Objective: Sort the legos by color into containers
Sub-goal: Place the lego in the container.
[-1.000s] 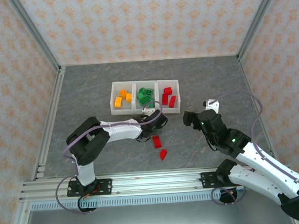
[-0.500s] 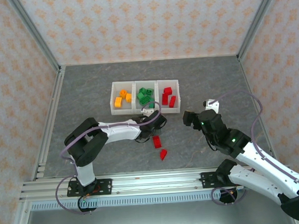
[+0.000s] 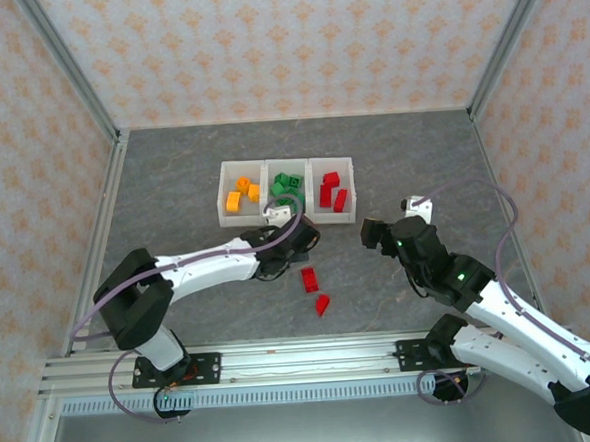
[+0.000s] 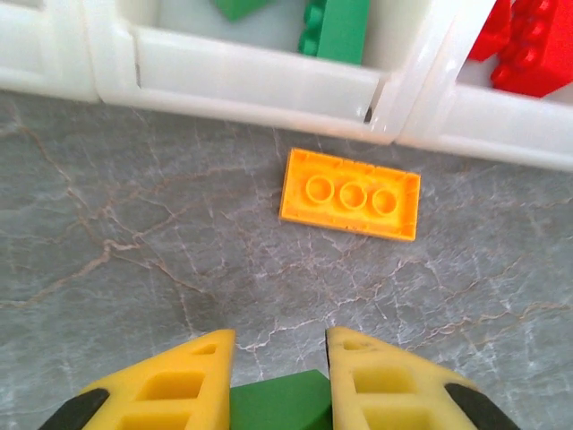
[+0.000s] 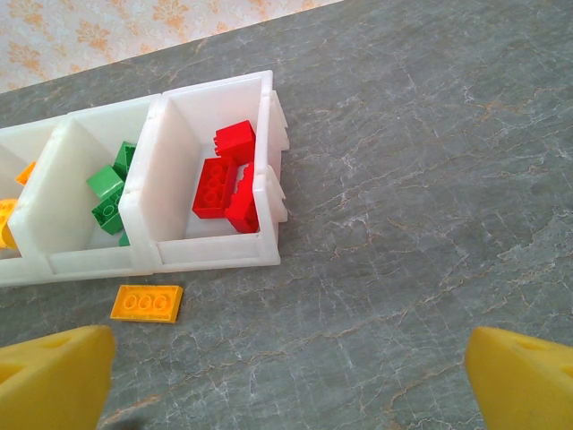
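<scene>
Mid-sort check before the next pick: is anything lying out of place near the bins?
Yes. A flat orange lego plate lies on the grey table just outside the white translucent bins, in front of the green compartment, not in the orange one. Two red bricks lie loose nearer the arms.

Dark grey tabletop (image 3: 174,208) with pale, marble-like veining, flat and matte. Toward the far middle, a row of three white bins (image 3: 245,222), joined side by side and standing flat on the surface. Just in front of the row's near wall, by the divider between the middle and right bins, a flat orange plate (image 4: 350,194) lying upside down with three round tubes facing up, close to the wall without touching it, long side roughly parallel to it. Closer to the near edge, well apart from the bins, a red brick (image 3: 310,279). Just beside it, slightly nearer and to the right, a second red brick (image 3: 323,303), set at an angle.
</scene>
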Available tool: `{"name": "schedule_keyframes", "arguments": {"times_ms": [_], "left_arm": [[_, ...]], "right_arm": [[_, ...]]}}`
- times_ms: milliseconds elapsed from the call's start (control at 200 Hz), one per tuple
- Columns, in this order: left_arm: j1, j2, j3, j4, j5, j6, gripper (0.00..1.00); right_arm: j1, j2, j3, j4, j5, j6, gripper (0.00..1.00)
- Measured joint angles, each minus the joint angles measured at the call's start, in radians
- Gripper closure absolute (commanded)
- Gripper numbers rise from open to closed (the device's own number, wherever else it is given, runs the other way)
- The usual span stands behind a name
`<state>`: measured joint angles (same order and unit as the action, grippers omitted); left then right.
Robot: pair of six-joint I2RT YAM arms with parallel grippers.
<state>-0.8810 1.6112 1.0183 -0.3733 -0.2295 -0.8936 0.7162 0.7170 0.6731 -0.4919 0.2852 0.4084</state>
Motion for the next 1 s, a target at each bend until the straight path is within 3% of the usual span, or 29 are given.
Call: {"name": "schedule_keyframes", "arguments": {"times_ms": [135, 350, 726, 886, 996], "left_arm": [[0.035, -0.046, 0.008, -0.008, -0.018, 0.010, 0.79], [0.166, -0.028, 0.135, -0.006, -0.023, 0.118, 0.79], [0.264, 0.269, 0.523, -0.032, -0.021, 0.303, 0.78], [0.286, 0.349, 0.553, -0.043, -0.007, 0.328, 0.66], [0.307, 0.364, 0.549, -0.047, 0.010, 0.337, 0.46]], "right_arm": [[0.000, 0.000, 0.000, 0.000, -0.002, 0.000, 0.00], [0.000, -0.002, 0.000, 0.000, -0.005, 0.000, 0.00], [0.000, -0.025, 0.000, 0.000, -0.004, 0.000, 0.00], [0.000, -0.033, 0.000, -0.001, -0.004, 0.000, 0.00], [0.000, -0.032, 0.000, -0.001, -0.004, 0.000, 0.00]]}}
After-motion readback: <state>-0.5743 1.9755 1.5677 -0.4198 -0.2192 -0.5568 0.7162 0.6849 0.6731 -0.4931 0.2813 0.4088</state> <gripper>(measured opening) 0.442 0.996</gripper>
